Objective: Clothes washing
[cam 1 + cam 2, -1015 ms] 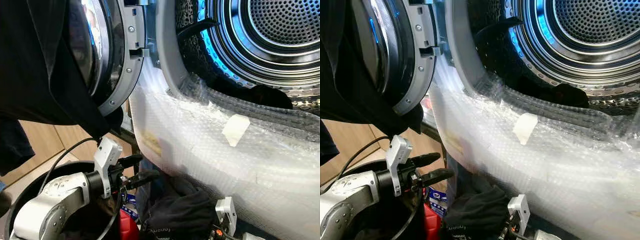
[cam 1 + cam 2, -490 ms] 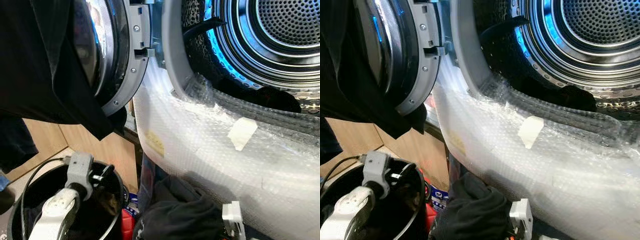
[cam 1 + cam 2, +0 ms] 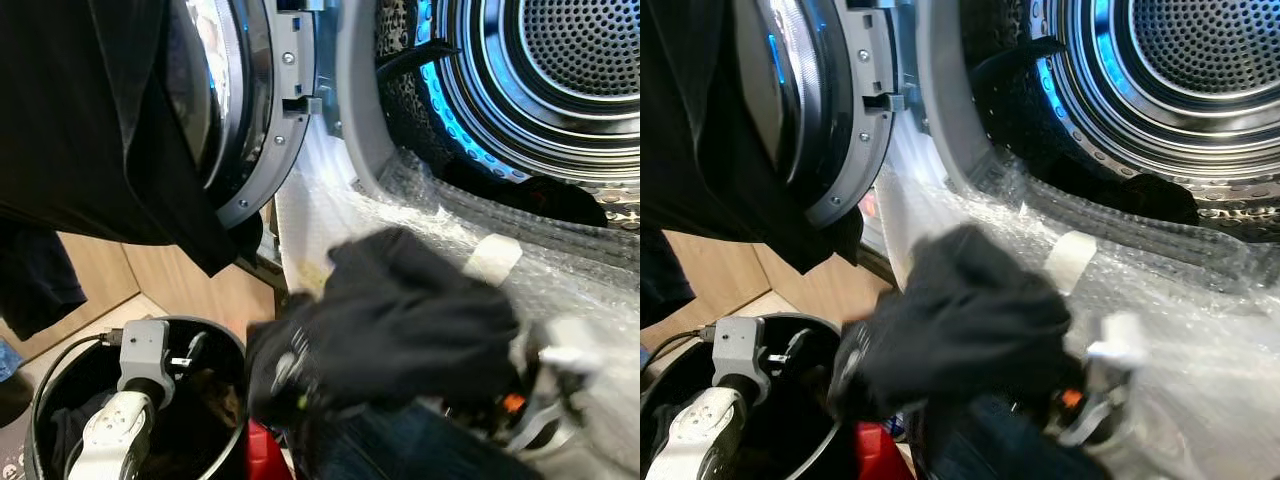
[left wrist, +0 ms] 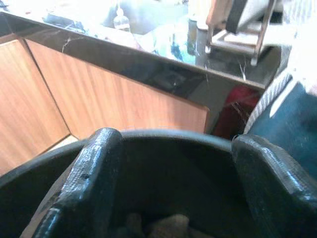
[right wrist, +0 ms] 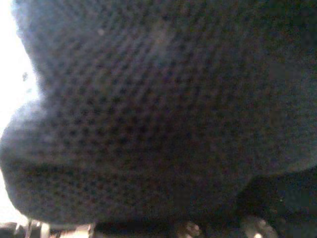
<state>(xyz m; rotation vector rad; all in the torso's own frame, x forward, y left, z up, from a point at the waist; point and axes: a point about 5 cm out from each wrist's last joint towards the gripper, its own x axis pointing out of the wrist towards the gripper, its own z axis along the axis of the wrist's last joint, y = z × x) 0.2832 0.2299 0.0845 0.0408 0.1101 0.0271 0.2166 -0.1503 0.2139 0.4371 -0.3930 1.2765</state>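
Reading the eye views first: we see the right tool (image 3: 500, 400) carrying a dark garment (image 3: 400, 320) up against the bubble-wrapped washer (image 3: 600, 300) front, below the drum (image 3: 560, 80); whether its fingers pinch the cloth, we cannot tell. Left wrist view: left tool (image 4: 173, 173) spread over the black bucket (image 3: 235, 350), clothes remaining inside. We judge loading unfinished.

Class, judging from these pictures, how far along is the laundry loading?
Done: washer door open, some dark fabric already at the drum mouth. In hand: right gripper carries a black garment before the opening. Left: clothes in the black bucket, where the left gripper hangs open.
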